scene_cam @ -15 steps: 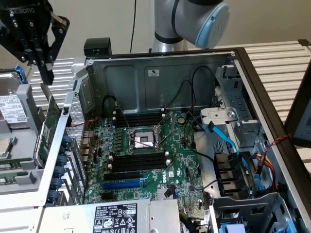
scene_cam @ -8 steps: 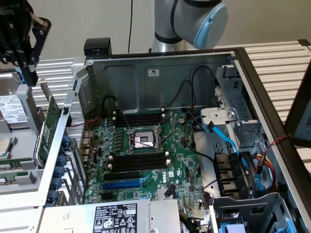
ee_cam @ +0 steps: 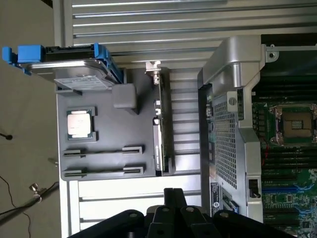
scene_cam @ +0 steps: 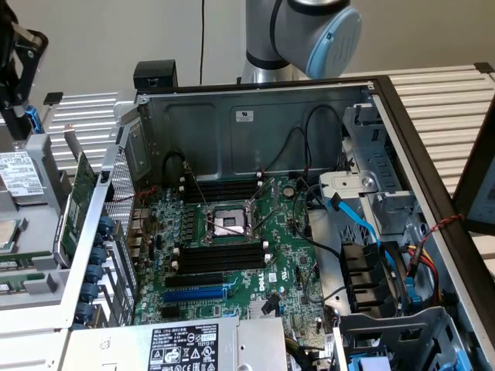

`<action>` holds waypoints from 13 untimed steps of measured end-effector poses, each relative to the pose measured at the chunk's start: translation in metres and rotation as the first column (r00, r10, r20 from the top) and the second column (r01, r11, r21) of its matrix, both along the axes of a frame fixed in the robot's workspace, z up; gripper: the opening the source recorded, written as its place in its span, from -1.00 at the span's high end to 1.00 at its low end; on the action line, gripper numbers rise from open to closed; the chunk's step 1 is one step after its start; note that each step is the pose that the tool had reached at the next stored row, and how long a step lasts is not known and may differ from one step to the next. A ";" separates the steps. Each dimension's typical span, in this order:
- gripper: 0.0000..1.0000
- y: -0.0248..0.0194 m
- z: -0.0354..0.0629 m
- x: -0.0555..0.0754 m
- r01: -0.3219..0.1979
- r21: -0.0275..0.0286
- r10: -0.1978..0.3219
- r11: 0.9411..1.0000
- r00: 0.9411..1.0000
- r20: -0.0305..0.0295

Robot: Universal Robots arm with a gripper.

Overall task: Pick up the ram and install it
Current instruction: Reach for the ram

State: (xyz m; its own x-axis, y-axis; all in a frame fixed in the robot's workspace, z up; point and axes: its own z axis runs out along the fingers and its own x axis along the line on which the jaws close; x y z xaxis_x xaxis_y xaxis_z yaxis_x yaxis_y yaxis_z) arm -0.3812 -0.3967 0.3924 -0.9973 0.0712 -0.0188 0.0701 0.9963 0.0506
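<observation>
The fingers (ee_cam: 169,198) are pressed together with nothing between them. They hang over the slatted desk (ee_cam: 124,196), just off one edge of the grey tray (ee_cam: 109,130). The step in hand looks like the reach for the ram (scene_cam: 27,260), which seems to be the thin green strip standing on edge in the tray, at the exterior view's left. No stick is seated in the case yet. To do this well, I judge the fingers must part, line up across the stick's thin edge near its middle, and keep clear of the upright expansion card (ee_cam: 158,144) close by. The tray also holds a hard drive (ee_cam: 74,74) in a blue caddy and a processor (ee_cam: 80,123). The open case (ee_cam: 233,64) holds the motherboard (scene_cam: 286,255), its black slots (scene_cam: 216,259) bare.
</observation>
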 end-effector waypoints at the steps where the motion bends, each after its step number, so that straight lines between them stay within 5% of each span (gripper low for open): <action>1: 0.79 0.0001 0.0000 -0.004 0.000 0.000 0.000 1.000 1.000 0.000; 8: 0.79 0.0035 -0.0009 -0.030 0.000 0.000 0.000 1.000 1.000 -0.001; 13: 0.79 0.0122 -0.0026 -0.038 0.000 0.000 0.000 1.000 1.000 -0.003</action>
